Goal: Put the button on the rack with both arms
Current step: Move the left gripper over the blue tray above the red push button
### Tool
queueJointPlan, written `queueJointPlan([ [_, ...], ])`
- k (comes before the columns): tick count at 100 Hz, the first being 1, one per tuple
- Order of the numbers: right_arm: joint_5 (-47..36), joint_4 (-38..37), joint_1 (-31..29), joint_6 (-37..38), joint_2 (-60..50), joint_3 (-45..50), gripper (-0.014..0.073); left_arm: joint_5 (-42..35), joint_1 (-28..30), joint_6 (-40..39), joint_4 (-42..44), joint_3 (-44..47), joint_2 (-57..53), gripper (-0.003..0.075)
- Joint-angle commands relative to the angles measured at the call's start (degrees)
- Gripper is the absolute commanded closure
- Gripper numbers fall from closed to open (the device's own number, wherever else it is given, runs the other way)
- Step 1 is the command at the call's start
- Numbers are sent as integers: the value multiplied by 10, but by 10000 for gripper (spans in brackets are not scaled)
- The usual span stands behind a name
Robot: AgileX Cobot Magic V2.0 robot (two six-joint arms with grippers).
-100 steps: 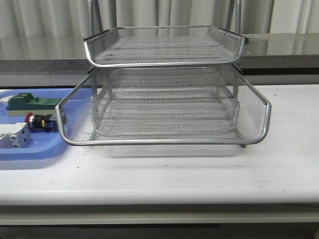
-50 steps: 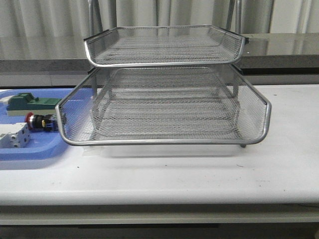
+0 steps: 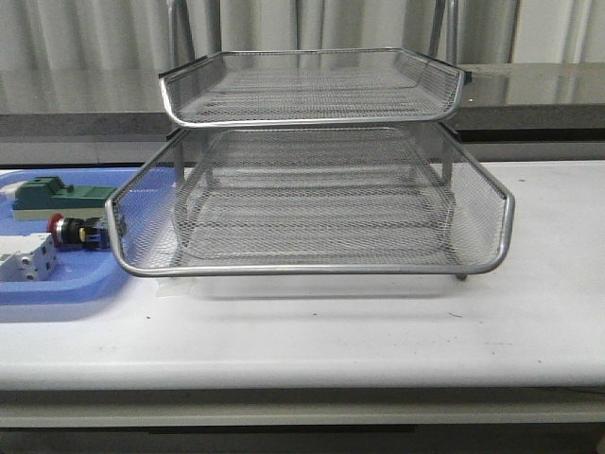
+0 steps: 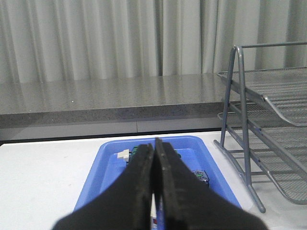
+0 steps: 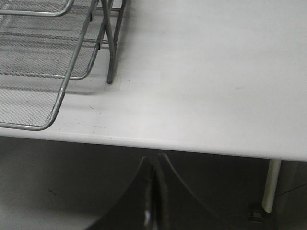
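Observation:
The button [image 3: 74, 230], with a red head and black body, lies in the blue tray [image 3: 57, 288] at the left in the front view, just left of the rack's lower tier. The silver wire-mesh rack [image 3: 312, 199] stands in the middle of the table. No arm shows in the front view. In the left wrist view my left gripper [image 4: 155, 143] is shut and empty, held above the blue tray [image 4: 105, 158]; the button's rear block [image 4: 201, 176] peeks out beside the fingers. In the right wrist view my right gripper [image 5: 154, 160] is shut and empty, out past the table's front edge.
A green block [image 3: 52, 196] and a white-grey terminal block [image 3: 26, 260] also lie in the blue tray. The rack's side frame [image 4: 242, 124] stands just beside the tray. A rack leg [image 5: 109, 72] stands on the white table, with a table leg [image 5: 271, 184] below the edge.

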Motion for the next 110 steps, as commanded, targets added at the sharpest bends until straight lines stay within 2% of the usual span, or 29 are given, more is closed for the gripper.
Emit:
queueJointPlan([
  [1,-32,-3,0,1,2,-19,662,-48,-6,-5,-4,20,-18,741],
  [35,-32,-3,0,1,2,-19,662,-48,-6,-5,-4,20,-18,741],
  [45,-29,-3,0,1,2,-19,662,-74,-6,-5,-5,19,-18,741],
  [59,-29,-3,0,1,2,-19,662,-72,-6,-5,-44,7,-18,741],
  [77,-29,-3,0,1,2,-19,662,-1,-6,-5,-98,-55,11,741],
  [94,-29,-3,0,1,2,-19,662,49,-6,-5,-126,-152,99,741],
  [110,-28,-3,0,1,2,-19,662,195,-6,-1,-110,-289,226,741],
])
